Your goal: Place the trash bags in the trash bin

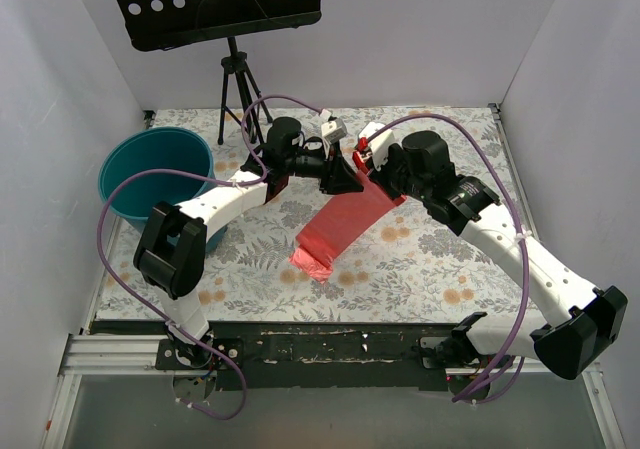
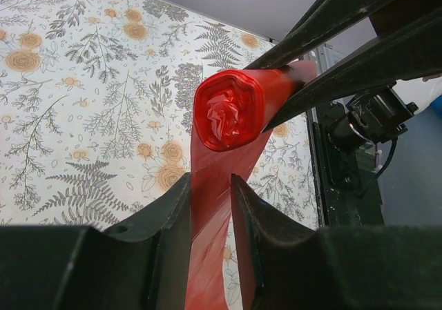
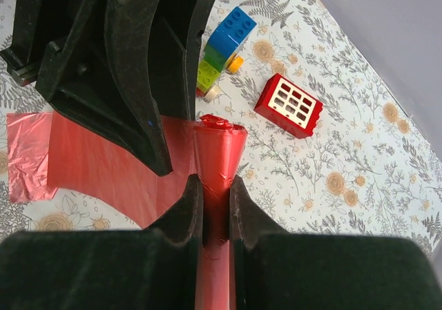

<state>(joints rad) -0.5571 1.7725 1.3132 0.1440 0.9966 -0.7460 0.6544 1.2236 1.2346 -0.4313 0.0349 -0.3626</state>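
Handling the floppy, slippery bag [image 1: 345, 224], you clamp its rolled one-o'clock end with the right gripper [image 3: 215, 186]; the left gripper's [image 2: 210, 186] hold is unclear.

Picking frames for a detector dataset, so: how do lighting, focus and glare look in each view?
Top external: even, soft light, faint shadows, the trash bag sharp with slight sheen. Left wrist: the left gripper's fingers dark and soft-focused, the bag's rolled end crisp. Right wrist: the right gripper's fingers near-black silhouettes, toy blocks and patterned table sharp.
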